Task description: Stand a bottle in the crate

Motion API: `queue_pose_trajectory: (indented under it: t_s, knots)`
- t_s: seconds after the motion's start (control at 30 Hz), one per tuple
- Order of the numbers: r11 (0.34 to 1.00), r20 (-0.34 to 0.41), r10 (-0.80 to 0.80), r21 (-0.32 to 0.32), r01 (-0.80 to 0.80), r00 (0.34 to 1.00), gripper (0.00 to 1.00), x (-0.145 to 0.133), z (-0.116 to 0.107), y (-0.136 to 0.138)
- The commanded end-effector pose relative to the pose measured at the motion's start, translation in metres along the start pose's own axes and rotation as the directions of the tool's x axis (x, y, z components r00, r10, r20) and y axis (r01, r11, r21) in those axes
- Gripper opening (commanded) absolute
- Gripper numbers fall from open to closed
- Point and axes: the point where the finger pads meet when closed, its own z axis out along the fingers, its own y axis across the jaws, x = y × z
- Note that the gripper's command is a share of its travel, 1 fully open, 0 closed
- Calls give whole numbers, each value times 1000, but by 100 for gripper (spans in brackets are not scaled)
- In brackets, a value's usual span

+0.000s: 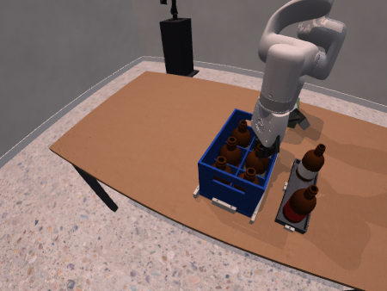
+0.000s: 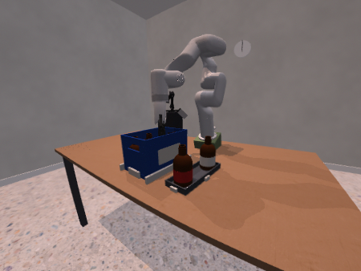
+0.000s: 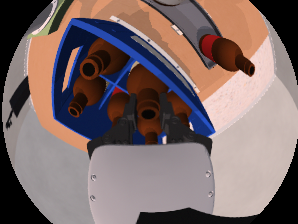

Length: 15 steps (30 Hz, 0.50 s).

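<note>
Evidently, the wrist view shows the jaws (image 1: 269, 148) (image 2: 161, 127) clamped on a bottle neck (image 3: 149, 113) the exterior view hides.

From here I see plain, mottled grey walls (image 1: 77, 34) (image 2: 72, 72) meeting in a corner, a darker grey ceiling (image 2: 132, 5) just showing above them. A round pale clock-like disc with a thin dark upright mark (image 2: 242, 49) hangs on one wall. Down below, the pinkish speckled terrazzo floor (image 1: 129, 250) (image 2: 36, 208) runs up to a grey skirting strip (image 1: 90, 95) (image 2: 20, 180). The broad orange-brown wooden table (image 1: 172, 112) (image 2: 273, 192) has a dark edge and a black straight leg (image 1: 95, 188) (image 2: 75, 190). Past it stands a tall black box-shaped pedestal (image 1: 177, 47) (image 2: 174, 120). Soft shadows spread over the tabletop, and another darkens the floor beneath.
</note>
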Motion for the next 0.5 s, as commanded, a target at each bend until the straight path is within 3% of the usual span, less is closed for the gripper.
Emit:
queue_pose_trajectory:
  t_s: [0.0,0.47]
  knots:
    - [1000,3,0,-3,0,1000,0,-1,1,1]
    - [1000,3,0,-3,0,1000,0,-1,6,1]
